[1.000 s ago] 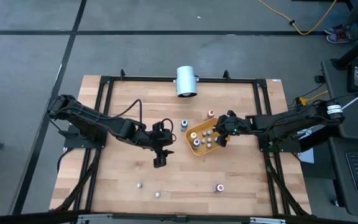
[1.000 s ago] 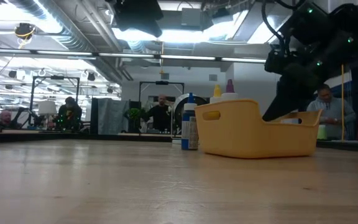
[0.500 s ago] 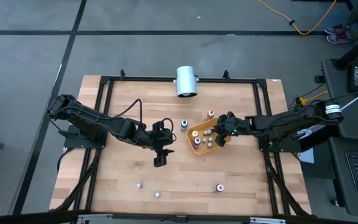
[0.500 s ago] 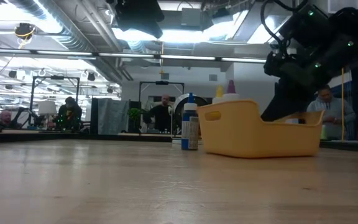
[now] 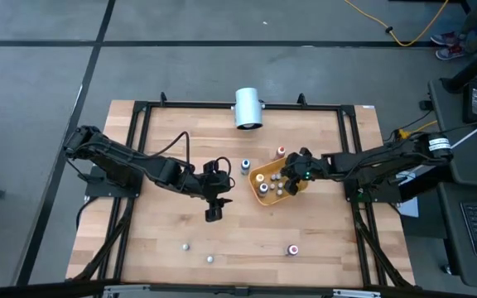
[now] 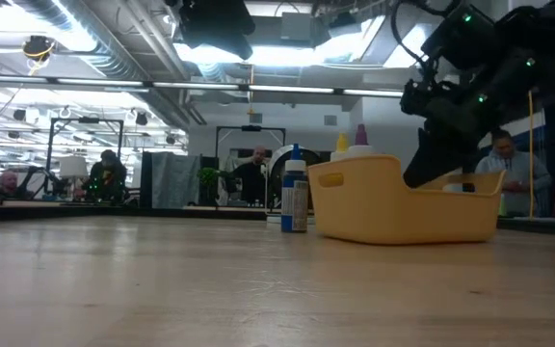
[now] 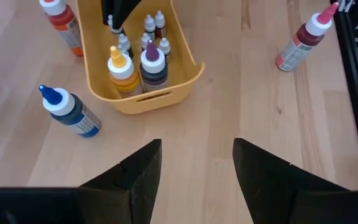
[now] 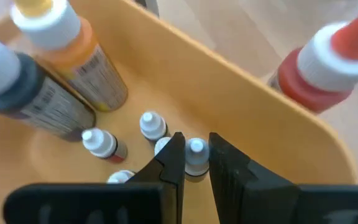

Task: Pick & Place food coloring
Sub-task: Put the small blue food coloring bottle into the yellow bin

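An orange-yellow tray stands mid-table, holding two larger bottles and several tiny white-capped food coloring bottles. My right gripper reaches down into the tray from the table's right and is shut on one tiny bottle. In the low view the tray's wall hides its fingertips. My left gripper hangs open above bare table left of the tray, nothing between its fingers. My right gripper pinches a tiny food coloring bottle between its two fingers, on the body just under the white cap. The fingers slant down into the tray from the table's right side. The bottle stands upright; the fingers hide its foot.
A blue bottle and a red one stand just beyond the tray. A white cylinder lies at the far edge. A pink-capped bottle and two small pieces sit near the front edge. People show in the room behind.
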Controlling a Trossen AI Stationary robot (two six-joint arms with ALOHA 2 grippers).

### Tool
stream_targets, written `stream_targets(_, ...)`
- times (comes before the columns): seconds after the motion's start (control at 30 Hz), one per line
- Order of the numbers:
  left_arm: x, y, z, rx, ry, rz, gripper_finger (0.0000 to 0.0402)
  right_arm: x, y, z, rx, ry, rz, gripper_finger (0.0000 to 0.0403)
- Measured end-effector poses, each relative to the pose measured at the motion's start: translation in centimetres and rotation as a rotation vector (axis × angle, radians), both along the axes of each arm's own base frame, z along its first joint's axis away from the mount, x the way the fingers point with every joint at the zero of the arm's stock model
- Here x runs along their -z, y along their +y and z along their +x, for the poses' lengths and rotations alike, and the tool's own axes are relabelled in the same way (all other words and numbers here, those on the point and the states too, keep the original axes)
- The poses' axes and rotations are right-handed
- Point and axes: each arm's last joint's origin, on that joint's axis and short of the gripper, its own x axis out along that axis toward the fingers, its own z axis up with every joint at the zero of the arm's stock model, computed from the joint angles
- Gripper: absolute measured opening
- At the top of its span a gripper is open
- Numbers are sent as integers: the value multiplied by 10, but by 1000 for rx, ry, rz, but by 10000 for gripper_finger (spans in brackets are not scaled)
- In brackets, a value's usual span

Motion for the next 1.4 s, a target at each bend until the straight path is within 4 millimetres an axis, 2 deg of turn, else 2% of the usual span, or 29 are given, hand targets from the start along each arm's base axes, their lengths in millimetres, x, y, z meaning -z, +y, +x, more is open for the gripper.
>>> stream_targets(0.23, 0, 0, 0, 0, -7, -2, 194, 14, 1, 5, -5, 60, 38, 55)
stream_targets(0.57, 0, 0, 1, 8, -6, 6, 194, 7, 1, 17, -28, 44, 16, 58)
stream_targets(0.8, 0, 0, 0, 12, -5, 10, 194, 10, -1, 13, -10, 94, 15, 88)
stream_targets(1.13, 0, 0, 0, 13, -5, 11, 194, 10, -1, 13, -10, 91, 16, 91)
stream_targets(1.27, 0, 0, 0, 13, -5, 10, 194, 2, -1, 16, -23, 72, 12, 91)
stream_targets(1.4, 0, 0, 0, 17, -5, 15, 194, -21, -1, 26, -69, 69, -42, 91)
